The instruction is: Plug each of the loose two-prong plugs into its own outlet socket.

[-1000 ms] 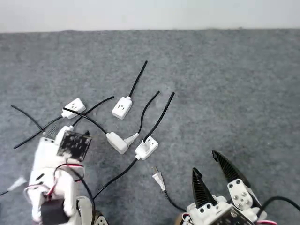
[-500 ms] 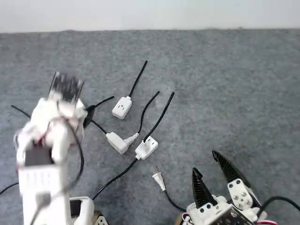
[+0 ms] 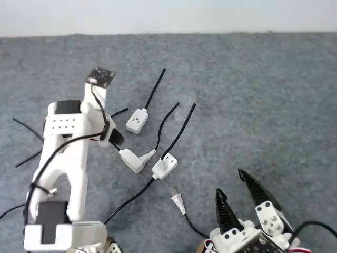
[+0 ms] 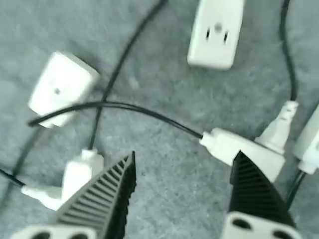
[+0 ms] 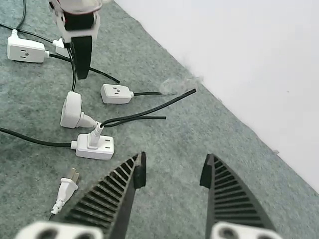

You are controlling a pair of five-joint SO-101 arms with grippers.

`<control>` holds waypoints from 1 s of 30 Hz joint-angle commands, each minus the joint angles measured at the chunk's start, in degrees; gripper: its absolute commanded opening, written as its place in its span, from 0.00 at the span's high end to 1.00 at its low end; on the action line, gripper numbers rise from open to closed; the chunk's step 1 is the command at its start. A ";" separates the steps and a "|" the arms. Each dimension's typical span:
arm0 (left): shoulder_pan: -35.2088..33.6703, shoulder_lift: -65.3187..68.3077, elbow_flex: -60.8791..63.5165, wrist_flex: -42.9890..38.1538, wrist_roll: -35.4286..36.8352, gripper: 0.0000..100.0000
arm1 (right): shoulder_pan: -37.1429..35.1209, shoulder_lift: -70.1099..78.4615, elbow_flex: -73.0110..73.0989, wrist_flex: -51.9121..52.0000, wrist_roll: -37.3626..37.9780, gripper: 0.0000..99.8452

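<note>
Left gripper (image 4: 185, 164) low over the grey bench (image 3: 274, 95), fingers released, empty outlet socket (image 4: 216, 32) beyond, right gripper (image 3: 230, 183) high, fingers spread, loose two-prong plug (image 3: 177, 200) just beside, cord hidden under that arm.

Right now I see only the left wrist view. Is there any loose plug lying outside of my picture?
Observer: Yes. One loose two-prong plug lies on the carpet, near the right gripper.
Operator: Is that gripper free to take it?
Observer: Its jaws stand open, with nothing between them.
Operator: At the edge of my picture one socket is cut off. Is it free?
Observer: No. That socket has an inserted plug in it.
</note>
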 commanded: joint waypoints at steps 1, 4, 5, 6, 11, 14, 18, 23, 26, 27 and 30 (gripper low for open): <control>-1.05 3.87 -0.57 0.79 0.70 0.70 | 0.75 0.22 0.53 1.54 0.53 0.81; -0.53 5.54 2.24 0.62 0.62 0.70 | 0.75 0.22 0.53 1.54 0.53 0.81; -0.62 5.98 2.86 0.44 0.62 0.70 | 0.75 0.22 0.53 1.54 0.53 0.81; -0.97 6.33 3.12 0.44 0.44 0.70 | 0.75 0.22 0.53 1.54 0.53 0.81; -1.76 6.77 4.62 0.53 0.70 0.70 | 0.66 0.22 0.53 1.54 0.53 0.81; -2.64 6.77 5.05 -1.05 0.70 0.70 | 0.66 0.13 0.53 1.54 0.53 0.81; -5.80 6.77 5.14 -3.78 0.97 0.70 | 0.66 0.13 0.53 1.63 0.53 0.81; -9.76 6.86 4.88 -7.82 -1.32 0.70 | 0.66 0.13 0.53 1.63 0.53 0.81; -9.67 6.86 4.70 -9.05 -1.67 0.70 | 0.66 0.13 0.53 1.63 0.53 0.81; -9.49 6.95 4.26 -9.32 -1.67 0.70 | 0.66 0.13 0.53 1.63 0.53 0.81; -9.14 6.95 3.21 -10.29 -1.93 0.70 | 0.66 0.13 0.53 1.63 0.53 0.81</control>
